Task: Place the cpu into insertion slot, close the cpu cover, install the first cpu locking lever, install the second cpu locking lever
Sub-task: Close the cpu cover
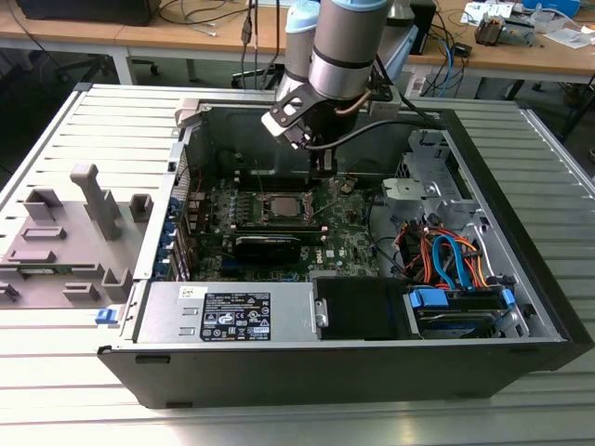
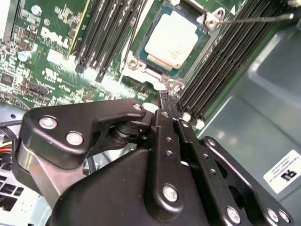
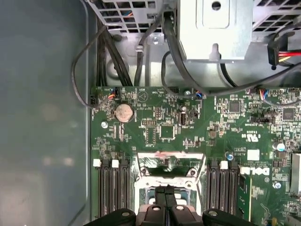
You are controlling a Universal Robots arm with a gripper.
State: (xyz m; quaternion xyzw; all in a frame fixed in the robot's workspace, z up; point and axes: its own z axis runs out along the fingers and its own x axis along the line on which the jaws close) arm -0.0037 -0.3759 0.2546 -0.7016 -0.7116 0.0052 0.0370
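The cpu (image 2: pixel 171 40), a square chip with a silvery top, lies flat in the insertion slot (image 1: pixel 279 206) on the green motherboard. The cpu cover (image 2: pixel 137 67) lies as a thin metal frame around the chip. A thin wire locking lever (image 2: pixel 254 20) sticks out from one corner of the socket over the memory slots. My gripper (image 2: pixel 165 97) is shut with nothing between its black fingers. Its tips hover just beside the socket's edge, and in the first wrist view the gripper (image 3: pixel 165 192) sits right over the socket frame (image 3: pixel 169 162). In the exterior view the gripper (image 1: pixel 321 167) hangs inside the open case.
Long black memory slots (image 2: pixel 110 35) flank the socket on both sides. Black cables (image 3: pixel 141 52) and a metal drive cage (image 1: pixel 418 190) lie towards the exterior view's right. A power supply (image 1: pixel 232 316) fills the case front. A grey fixture (image 1: pixel 70 242) stands outside, at the exterior view's left.
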